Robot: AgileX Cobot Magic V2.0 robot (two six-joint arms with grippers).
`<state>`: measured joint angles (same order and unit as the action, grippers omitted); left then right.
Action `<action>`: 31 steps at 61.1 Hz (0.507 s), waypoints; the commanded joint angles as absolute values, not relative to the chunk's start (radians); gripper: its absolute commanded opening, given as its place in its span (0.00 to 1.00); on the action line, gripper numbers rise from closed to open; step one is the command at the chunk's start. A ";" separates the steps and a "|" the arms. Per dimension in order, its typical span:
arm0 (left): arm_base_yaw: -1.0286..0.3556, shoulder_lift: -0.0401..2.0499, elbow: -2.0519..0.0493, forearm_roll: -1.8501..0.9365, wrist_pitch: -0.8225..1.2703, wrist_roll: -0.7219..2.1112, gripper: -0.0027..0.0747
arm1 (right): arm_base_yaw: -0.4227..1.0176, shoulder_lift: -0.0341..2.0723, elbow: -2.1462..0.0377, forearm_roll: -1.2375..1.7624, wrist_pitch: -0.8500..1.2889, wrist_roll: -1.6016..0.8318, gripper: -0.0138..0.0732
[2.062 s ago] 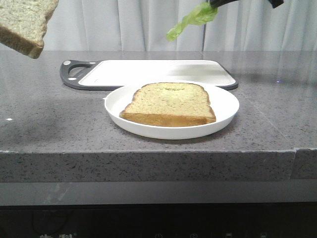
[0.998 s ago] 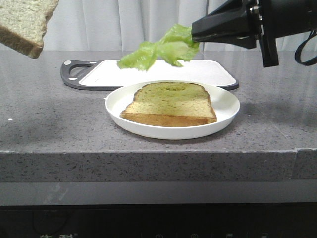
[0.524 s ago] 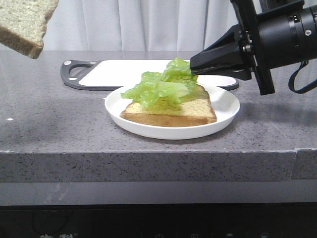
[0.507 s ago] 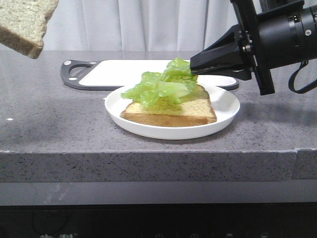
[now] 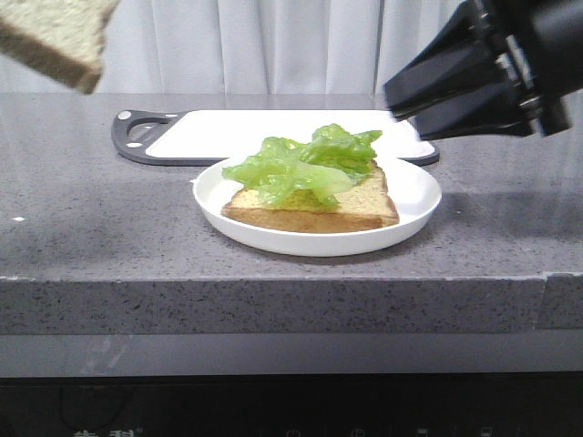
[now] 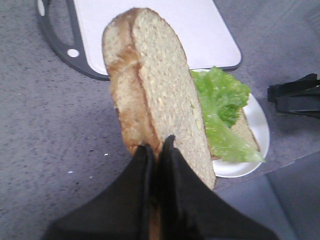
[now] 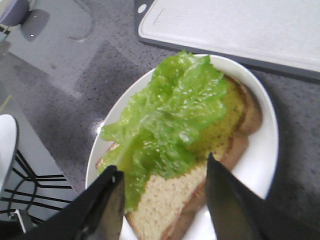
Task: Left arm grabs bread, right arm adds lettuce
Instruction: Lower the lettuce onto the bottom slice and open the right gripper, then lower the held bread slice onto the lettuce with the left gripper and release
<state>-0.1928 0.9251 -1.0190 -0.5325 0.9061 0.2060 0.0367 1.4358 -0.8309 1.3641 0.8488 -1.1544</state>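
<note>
The bread (image 5: 55, 36), a thick tan slice with brown crust, hangs in the air at the top left. In the left wrist view my left gripper (image 6: 155, 147) is shut on the bread (image 6: 155, 85) at its lower edge. The lettuce (image 5: 305, 164) lies on a second slice (image 5: 310, 208) on the white plate (image 5: 414, 196). My right gripper (image 5: 401, 109) is open and empty, just above and to the right of the plate. In the right wrist view its fingers stand apart over the lettuce (image 7: 170, 115) without touching it.
A white cutting board with a dark rim and handle (image 5: 273, 127) lies behind the plate. The grey stone counter's front edge (image 5: 273, 291) runs across, close below the plate.
My right gripper brought the lettuce down onto the slice on the plate, let it go, opened and rose to the right. The held bread hardly moved.
</note>
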 commanded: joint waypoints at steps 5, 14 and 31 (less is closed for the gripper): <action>-0.192 0.995 -1.045 -0.813 0.842 0.359 0.01 | 0.019 1.263 -0.851 1.194 0.850 -0.967 0.61; -0.220 1.097 -1.045 -1.019 0.842 0.518 0.01 | 0.019 1.151 -0.851 1.120 0.888 -0.910 0.61; -0.309 1.341 -1.049 -1.334 0.849 0.804 0.01 | 0.019 1.044 -0.851 1.109 0.885 -0.910 0.61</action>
<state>-0.2948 1.3149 -1.0190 -1.1686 0.8629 0.7127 0.0250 1.0752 -0.8309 1.0751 0.8943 -0.9098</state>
